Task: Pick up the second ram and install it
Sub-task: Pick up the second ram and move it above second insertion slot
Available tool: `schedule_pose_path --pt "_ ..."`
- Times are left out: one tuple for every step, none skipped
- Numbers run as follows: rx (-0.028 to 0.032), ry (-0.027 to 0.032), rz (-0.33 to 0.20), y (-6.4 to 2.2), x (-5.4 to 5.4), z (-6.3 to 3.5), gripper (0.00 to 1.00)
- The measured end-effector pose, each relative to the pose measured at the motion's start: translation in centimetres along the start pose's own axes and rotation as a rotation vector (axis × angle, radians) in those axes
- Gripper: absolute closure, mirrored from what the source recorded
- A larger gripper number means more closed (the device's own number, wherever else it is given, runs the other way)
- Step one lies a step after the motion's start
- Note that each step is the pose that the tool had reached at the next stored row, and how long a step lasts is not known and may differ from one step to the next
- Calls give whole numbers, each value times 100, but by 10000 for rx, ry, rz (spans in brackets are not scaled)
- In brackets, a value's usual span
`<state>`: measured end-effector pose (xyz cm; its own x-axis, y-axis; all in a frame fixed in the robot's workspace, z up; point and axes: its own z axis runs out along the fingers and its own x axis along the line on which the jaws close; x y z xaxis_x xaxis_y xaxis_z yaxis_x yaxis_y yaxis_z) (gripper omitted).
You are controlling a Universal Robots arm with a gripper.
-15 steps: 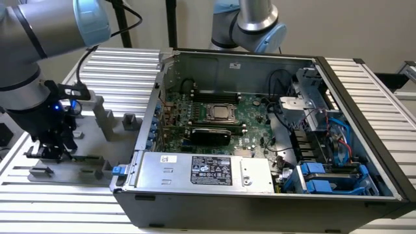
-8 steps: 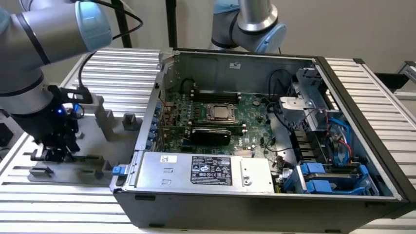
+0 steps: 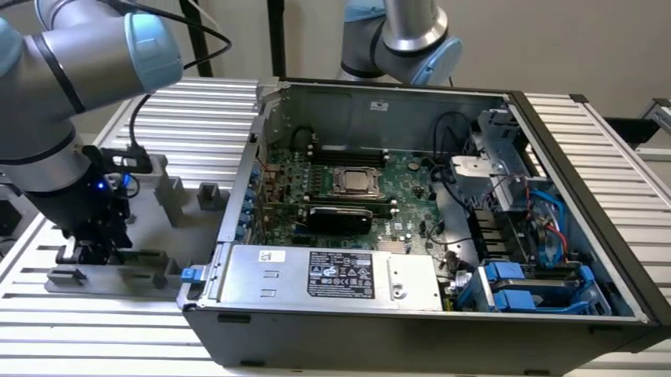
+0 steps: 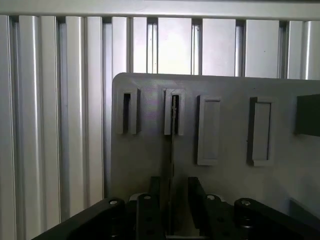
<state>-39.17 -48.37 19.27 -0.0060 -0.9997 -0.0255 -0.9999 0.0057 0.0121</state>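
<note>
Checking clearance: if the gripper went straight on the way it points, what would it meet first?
The gripper would likely first meet the second ram, a slim stick seen edge-on between its open fingers, standing in the flat grey slotted holder plate; that plate lies behind it. Depth is unclear.

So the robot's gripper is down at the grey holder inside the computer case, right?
Not quite. The gripper is down at the grey holder, but that holder sits outside the computer case, on the slatted table at the exterior view's left, as the exterior view shows. In the wrist view its fingers stand open either side of the second ram.
</note>
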Motion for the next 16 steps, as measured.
schedule_pose_path --pt "0 0 0 0 0 0 0" --pt "0 0 0 0 0 0 0" --pt "0 0 1 0 0 1 0" --pt "2 -1 0 0 0 2 0" --pt "2 -1 1 0 0 2 0" --pt "2 -2 1 0 0 2 0" --pt "2 -1 1 0 0 2 0" --pt "2 -2 1 0 0 2 0" --pt "2 -1 0 0 0 2 0" --pt "2 -1 1 0 0 2 0" --pt "2 -1 1 0 0 2 0" --pt "2 -1 1 0 0 2 100" --pt "2 -1 1 0 0 2 100" --pt "2 -1 1 0 0 2 100" --pt "2 -1 0 0 0 2 100" --pt "2 -1 1 0 0 2 100"
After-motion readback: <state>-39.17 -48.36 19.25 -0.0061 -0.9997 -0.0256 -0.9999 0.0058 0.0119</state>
